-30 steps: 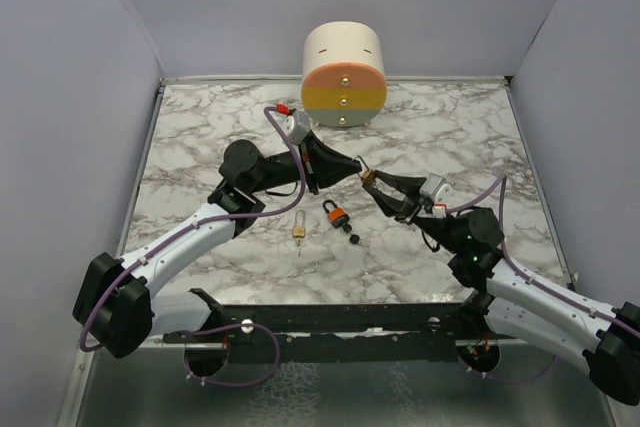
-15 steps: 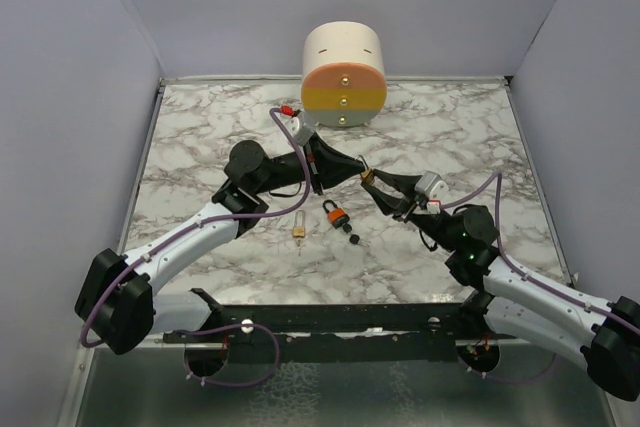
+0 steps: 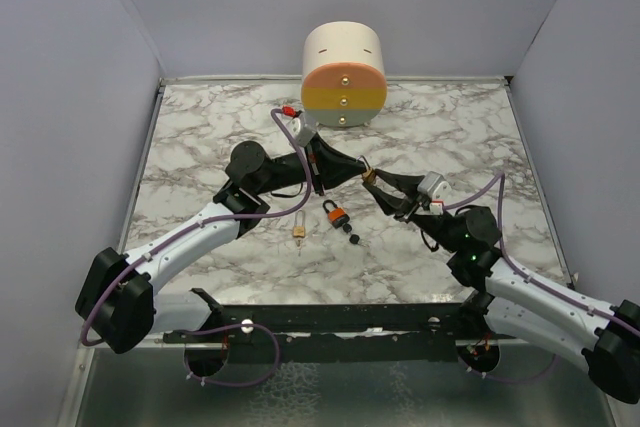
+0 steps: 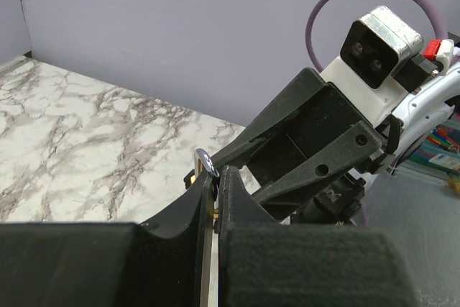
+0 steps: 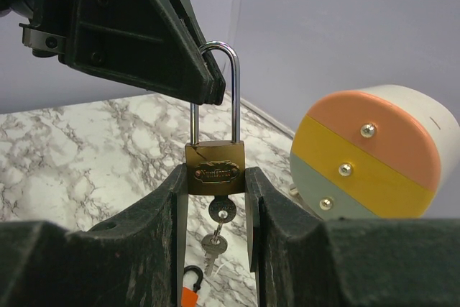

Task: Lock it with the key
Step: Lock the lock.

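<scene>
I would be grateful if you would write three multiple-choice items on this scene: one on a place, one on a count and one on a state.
1. Where is the orange padlock?
A. On the marble table, near its middle
B. On a shelf
C. Hanging on the back wall

2. How many colour bands cross the cylinder face?
A. Two
B. Three
C. Five

3. What is the right gripper doing?
A. Standing open and empty
B. Shut on the brass padlock body
C. Shut on the orange padlock

Answers: 1 A, it lies on the marble below the grippers. 2 B, orange, yellow and grey-green bands show. 3 B, it clamps the brass body, shackle upward.
</scene>
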{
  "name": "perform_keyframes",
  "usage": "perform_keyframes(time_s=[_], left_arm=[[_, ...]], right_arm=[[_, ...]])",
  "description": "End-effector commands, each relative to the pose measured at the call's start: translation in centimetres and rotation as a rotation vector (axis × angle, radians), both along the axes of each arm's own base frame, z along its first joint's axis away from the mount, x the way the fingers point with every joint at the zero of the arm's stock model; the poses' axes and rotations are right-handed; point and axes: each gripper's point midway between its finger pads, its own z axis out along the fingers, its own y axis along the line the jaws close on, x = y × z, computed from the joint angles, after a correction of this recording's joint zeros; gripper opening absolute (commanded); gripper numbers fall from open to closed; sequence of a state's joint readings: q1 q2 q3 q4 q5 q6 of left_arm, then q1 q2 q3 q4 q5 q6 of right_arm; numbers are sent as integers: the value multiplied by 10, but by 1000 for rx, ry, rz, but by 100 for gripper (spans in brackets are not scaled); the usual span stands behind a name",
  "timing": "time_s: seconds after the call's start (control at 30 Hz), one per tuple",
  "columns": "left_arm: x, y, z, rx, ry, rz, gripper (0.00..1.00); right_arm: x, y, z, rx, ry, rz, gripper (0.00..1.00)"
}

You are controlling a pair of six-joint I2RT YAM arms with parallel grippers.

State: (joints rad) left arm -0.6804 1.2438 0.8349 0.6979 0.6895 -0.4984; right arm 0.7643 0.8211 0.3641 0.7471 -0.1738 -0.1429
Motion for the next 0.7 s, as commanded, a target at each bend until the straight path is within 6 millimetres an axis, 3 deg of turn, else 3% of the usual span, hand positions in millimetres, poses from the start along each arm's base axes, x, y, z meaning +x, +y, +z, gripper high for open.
perform_keyframes(time_s=[0.0,0.67], left_arm=[[-10,-7,-23,51,50,-45,0],[-8,-5,-30,77,51,-28,0]], right_arm=[[-23,5,48,82,-109,93,1],[-43,-6,77,135,-158,129,1]])
